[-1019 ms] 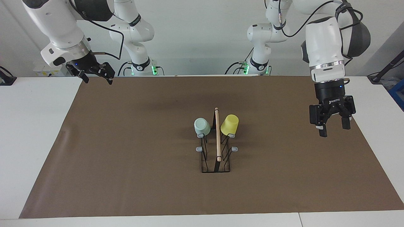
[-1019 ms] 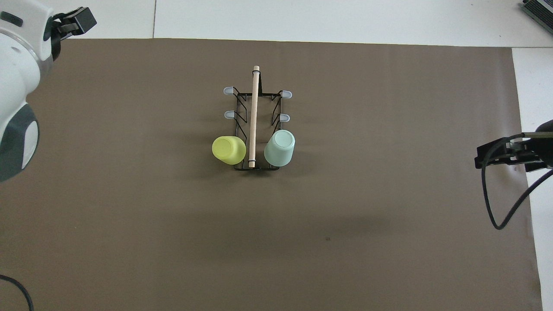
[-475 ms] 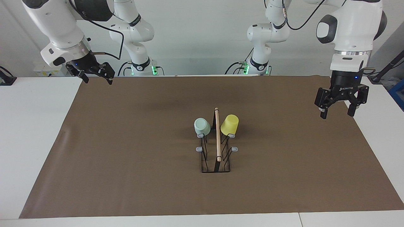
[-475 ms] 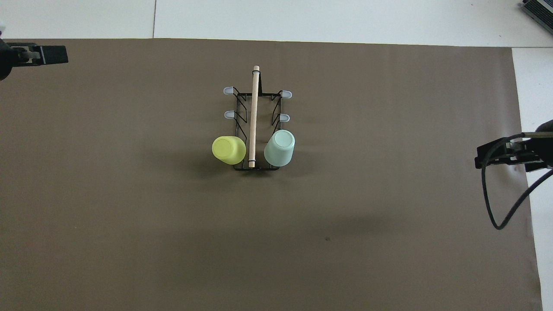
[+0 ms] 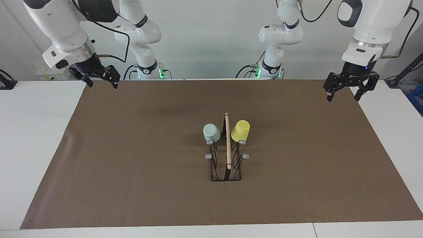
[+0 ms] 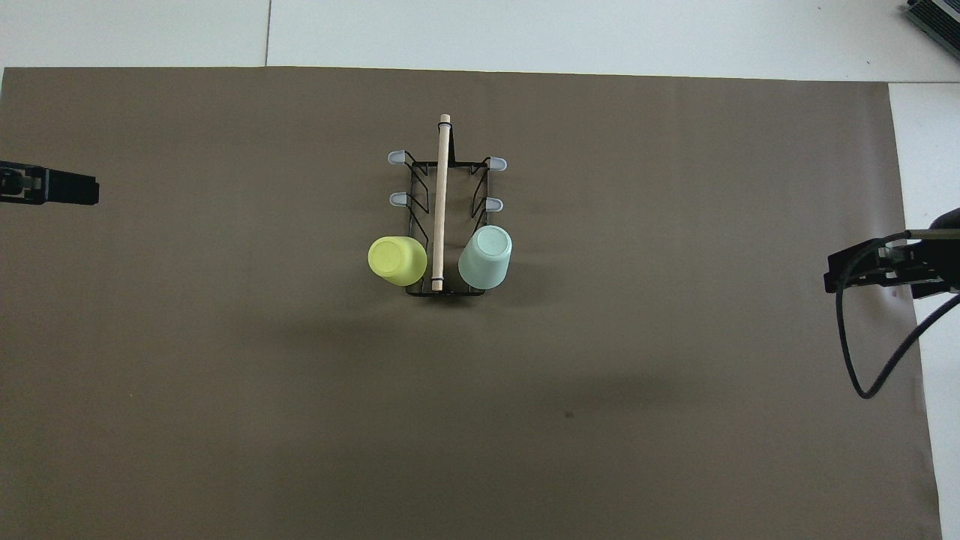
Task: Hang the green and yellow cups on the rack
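We see both arms raised and parted wide, each at its own end. Our left gripper [image 5: 351,91] hangs off a white wrist that tilts down and inward, its fingers [image 5: 359,94] spread open with nothing between them; overhead shows only a black tip [image 6: 67,187] at the edge. Our right gripper [image 5: 99,78] sits tilted off a slanted forearm, cable looping from the wrist, fingers apart and empty.

1. I see the black wire rack [image 5: 226,165] with its wooden rod handle standing mid-mat.
2. The mint green cup [image 5: 211,132] hangs upside down on a prong at the rack's robot-side end.
3. The yellow cup [image 5: 240,131] hangs inverted on the prong across the rod.
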